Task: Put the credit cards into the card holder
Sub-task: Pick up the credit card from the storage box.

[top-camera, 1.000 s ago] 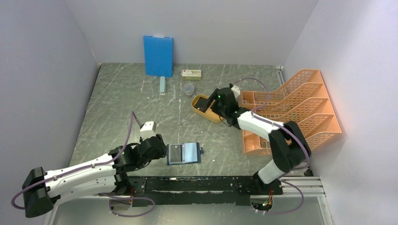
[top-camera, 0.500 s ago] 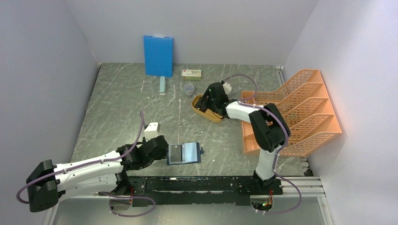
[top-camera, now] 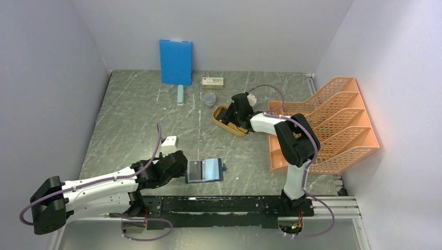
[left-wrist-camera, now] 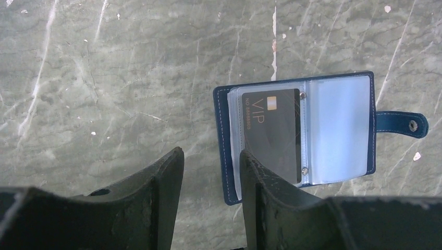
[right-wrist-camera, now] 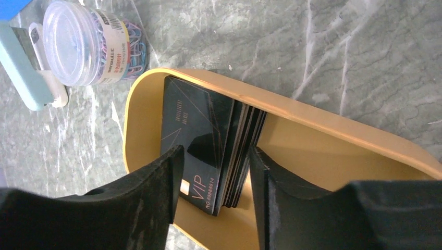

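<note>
Presently the left tool [left-wrist-camera: 211, 156] is held parted, nothing gripped, just beside the card holder [left-wrist-camera: 339, 130], which lies opened flat on the grey veined counter [left-wrist-camera: 104, 78] (a glossy black card [left-wrist-camera: 273, 133] is sleeved in its clear plastic). The right tool [right-wrist-camera: 216, 151] is also spread, straddling a stack of black cards [right-wrist-camera: 198, 125] in the smooth yellow oval tray [right-wrist-camera: 323, 146]; contact cannot be told.

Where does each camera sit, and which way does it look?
Top external: fixed above and behind the arms, looking down on the table; left arm and right arm in full.
Left wrist: on the left arm, looking down at the open card holder; left gripper at bottom.
Right wrist: on the right arm, looking into the yellow tray of cards; right gripper at bottom.
Shared: top external also shows card holder and yellow tray.
</note>
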`<state>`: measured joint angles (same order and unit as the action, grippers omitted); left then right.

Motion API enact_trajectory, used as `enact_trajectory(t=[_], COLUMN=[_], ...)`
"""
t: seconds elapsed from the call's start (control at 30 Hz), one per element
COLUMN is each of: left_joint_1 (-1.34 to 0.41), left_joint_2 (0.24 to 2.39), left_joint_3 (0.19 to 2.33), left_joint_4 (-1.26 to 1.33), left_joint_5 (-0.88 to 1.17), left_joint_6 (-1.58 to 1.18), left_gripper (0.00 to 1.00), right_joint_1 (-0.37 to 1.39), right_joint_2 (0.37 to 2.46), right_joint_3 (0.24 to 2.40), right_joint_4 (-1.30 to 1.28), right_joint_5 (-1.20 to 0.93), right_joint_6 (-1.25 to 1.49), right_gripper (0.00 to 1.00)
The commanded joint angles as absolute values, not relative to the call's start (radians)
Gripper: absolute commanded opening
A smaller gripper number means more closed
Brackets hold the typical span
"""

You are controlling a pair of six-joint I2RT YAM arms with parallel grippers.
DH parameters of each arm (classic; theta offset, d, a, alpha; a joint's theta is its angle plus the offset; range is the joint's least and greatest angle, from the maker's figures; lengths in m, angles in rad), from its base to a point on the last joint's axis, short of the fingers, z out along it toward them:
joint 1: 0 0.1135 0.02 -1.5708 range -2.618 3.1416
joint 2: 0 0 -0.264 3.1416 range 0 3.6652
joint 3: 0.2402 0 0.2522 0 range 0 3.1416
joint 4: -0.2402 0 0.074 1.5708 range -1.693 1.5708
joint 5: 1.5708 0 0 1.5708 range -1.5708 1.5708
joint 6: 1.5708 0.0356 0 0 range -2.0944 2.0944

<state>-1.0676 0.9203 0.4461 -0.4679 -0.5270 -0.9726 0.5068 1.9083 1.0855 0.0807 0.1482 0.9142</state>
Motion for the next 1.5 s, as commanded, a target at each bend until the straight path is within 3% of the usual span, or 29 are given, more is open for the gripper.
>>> enact_trajectory(t=[0.0,0.2,0.67,0.77,0.87,0.9,0.97,1.13,1.47], left_joint_1=[-1.065,-1.065,-1.065,-1.065,-1.065,-1.065,-1.065,-1.065,-1.065], left_joint_2=[0.929,0.932,0.941,0.935,0.927,0.921,0.918,0.929,0.92], left_joint_3=[0.48,0.471,0.479,0.475,0.469,0.467,0.464,0.465,0.46], left_joint_4=[-0.452,-0.443,-0.446,-0.447,-0.448,-0.448,-0.444,-0.437,-0.443], left_joint_5=[-0.535,-0.529,-0.523,-0.521,-0.521,-0.521,-0.519,-0.515,-0.517], left_joint_6=[-0.963,-0.972,-0.978,-0.984,-0.989,-0.991,-0.992,-0.993,-0.991], left_gripper=[0.48,0.48,0.47,0.47,0.47,0.47,0.47,0.47,0.47], right_joint_1=[0.494,0.484,0.455,0.454,0.456,0.458,0.46,0.474,0.505], right_joint_2=[1.936,1.925,1.844,1.811,1.766,1.741,1.746,1.823,1.941], right_joint_3=[1.061,1.036,0.939,0.915,0.894,0.901,0.929,1.052,1.184], right_joint_4=[0.063,0.055,0.125,0.162,0.192,0.188,0.164,0.053,-0.103], right_joint_5=[0.149,0.159,0.122,0.113,0.128,0.141,0.14,0.151,0.198], right_joint_6=[0.907,0.89,0.908,0.929,0.947,0.945,0.933,0.892,0.855], right_gripper=[0.5,0.39,0.28,0.35,0.47,0.55,0.59,0.66,0.7])
